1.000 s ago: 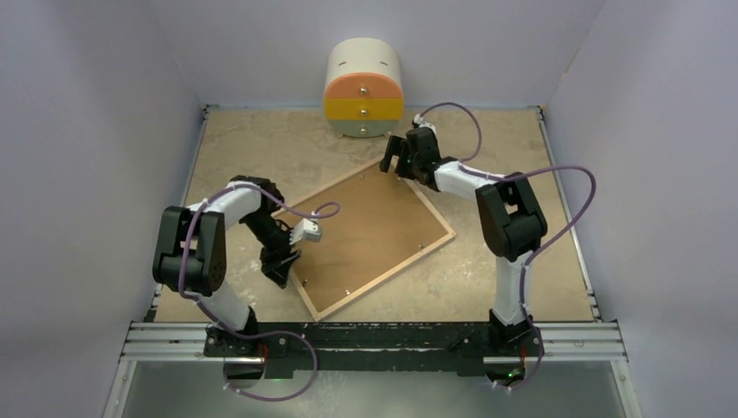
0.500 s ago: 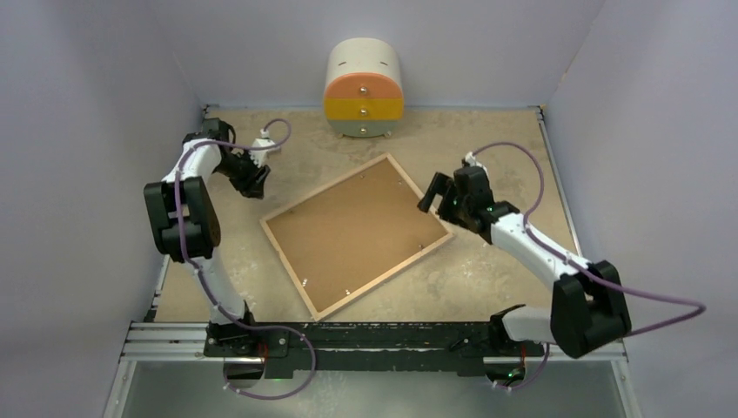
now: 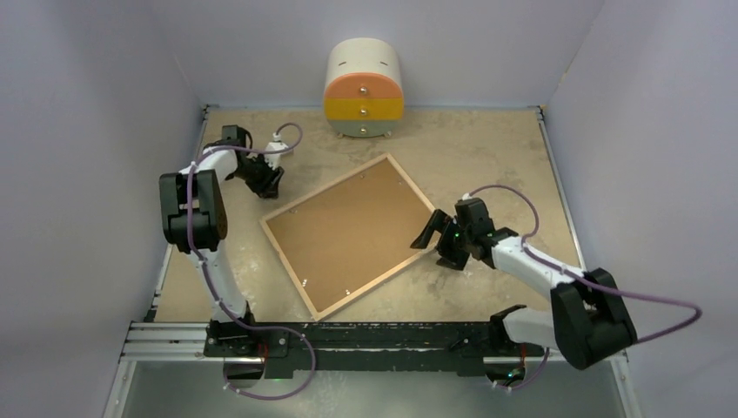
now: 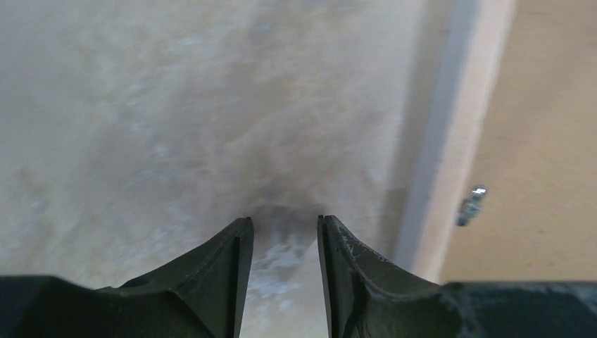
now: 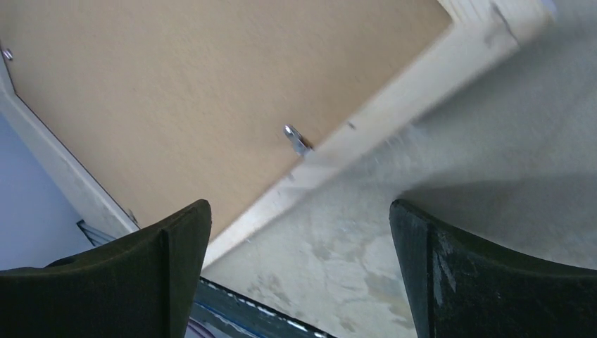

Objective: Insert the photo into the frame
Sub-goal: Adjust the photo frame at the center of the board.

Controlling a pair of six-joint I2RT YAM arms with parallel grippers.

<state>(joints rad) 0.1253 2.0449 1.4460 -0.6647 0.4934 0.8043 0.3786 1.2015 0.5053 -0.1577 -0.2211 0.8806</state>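
The frame (image 3: pixel 385 275) lies face down in the middle of the table, its light wood rim around the plain brown backing board (image 3: pixel 352 231). The photo is not in view. My left gripper (image 3: pixel 265 181) is low over bare table just beyond the frame's far left edge, jaws a little apart and empty. The left wrist view (image 4: pixel 285 222) shows the rim (image 4: pixel 457 141) to the right of the fingers. My right gripper (image 3: pixel 435 244) is wide open and empty beside the frame's right corner. The right wrist view (image 5: pixel 299 208) shows the rim (image 5: pixel 394 102) and a metal tab (image 5: pixel 298 139).
A small rounded drawer unit (image 3: pixel 363 87) with orange, yellow and pale drawers stands at the back wall. Purple cables loop off both arms. Walls close the table on three sides, and a metal rail (image 3: pixel 374 335) runs along the near edge.
My right gripper moved nearer, down past the frame's right corner, and now sits just below it. My left gripper moved toward the back wall, past the frame's far left edge. The frame has not moved.
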